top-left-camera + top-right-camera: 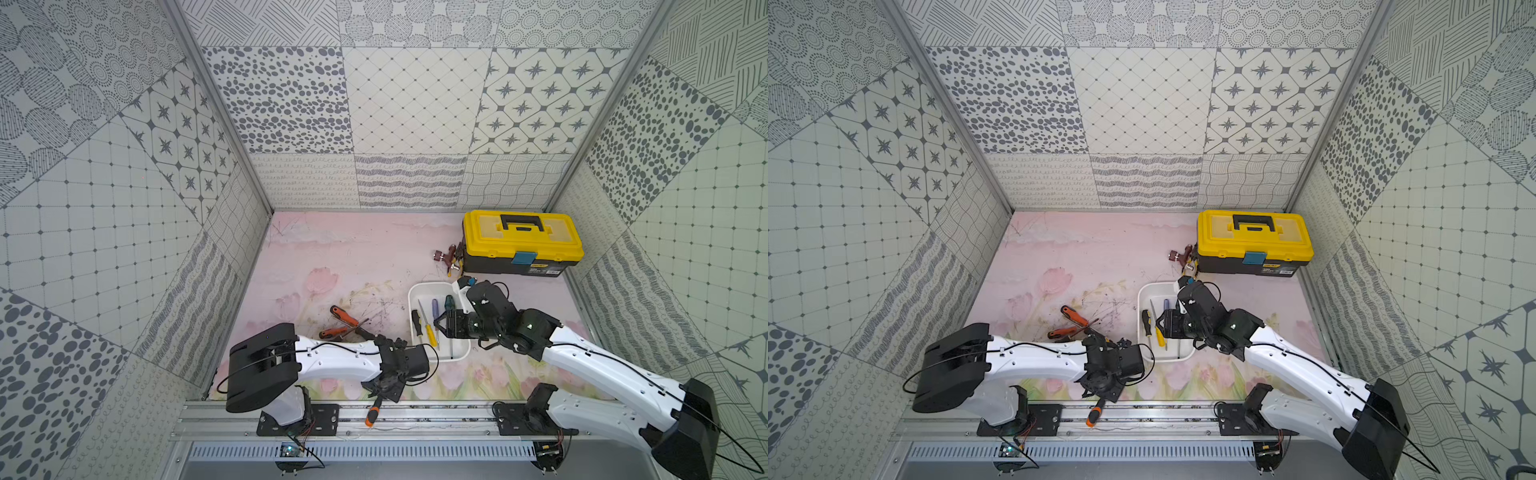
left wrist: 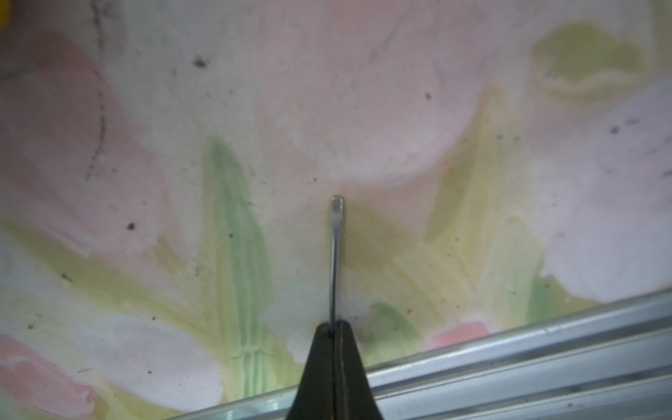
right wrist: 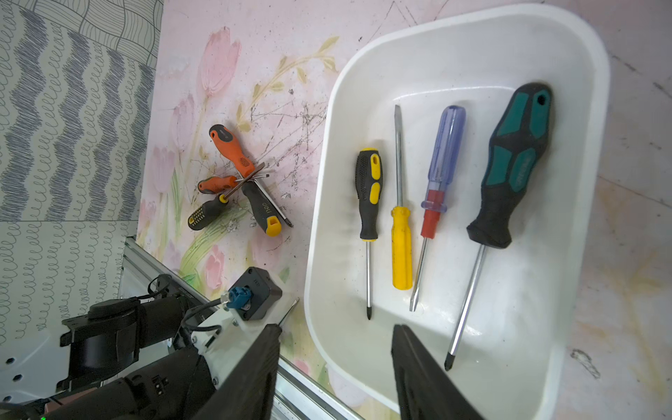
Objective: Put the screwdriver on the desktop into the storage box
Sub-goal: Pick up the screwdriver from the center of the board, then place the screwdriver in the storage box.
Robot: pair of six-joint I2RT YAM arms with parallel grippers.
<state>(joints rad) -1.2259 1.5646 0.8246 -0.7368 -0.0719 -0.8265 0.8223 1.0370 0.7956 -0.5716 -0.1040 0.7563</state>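
- In the left gripper [image 2: 336,327]: screwdriver [image 2: 334,254] clamped by its shaft, tip close to the worktop [image 2: 363,109].
- Storage box [image 1: 432,291] near it, under the open right gripper [image 3: 334,327]; lift over the rim first.

Both top views look steeply down from high above the front rail [image 1: 415,411], taking in the whole table [image 1: 332,257]. The left wrist view sits close over the table's front edge by that rail; the right wrist view looks from further off into the white box [image 3: 454,62]
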